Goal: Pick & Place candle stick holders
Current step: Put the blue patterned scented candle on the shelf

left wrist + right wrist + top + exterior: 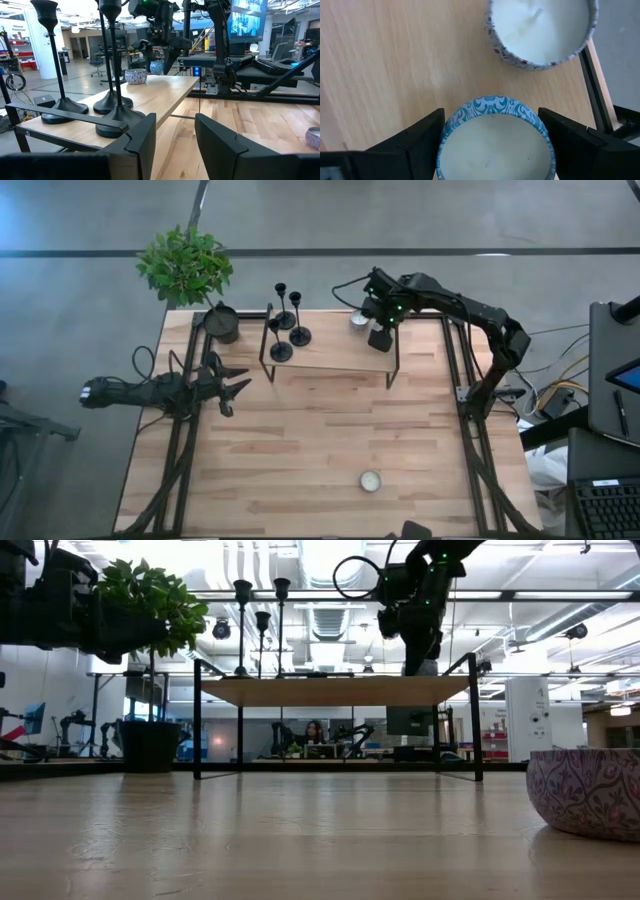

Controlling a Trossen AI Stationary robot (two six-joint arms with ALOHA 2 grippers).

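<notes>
- The right gripper (381,338) is over the small raised wooden shelf with black metal legs (330,352), at about one o'clock on the table. Its fingers stand spread to either side of a low round tealight cup with a blue-and-white swirl wall (496,141). Whether they press it I cannot tell.
- I judge this the placing step: the cup looks down on the shelf, so next comes letting go and a straight lift.
- A second, grey-patterned tealight cup (541,31) sits just beside it, so little room to drift.
- The three black thin-stemmed candlesticks (287,325) stand at the shelf's eleven-o'clock end.
- A third tealight cup (370,481) waits near six o'clock.
- The left gripper (232,385) hovers open and empty at nine o'clock.
- The held cup is hidden from overhead.
</notes>
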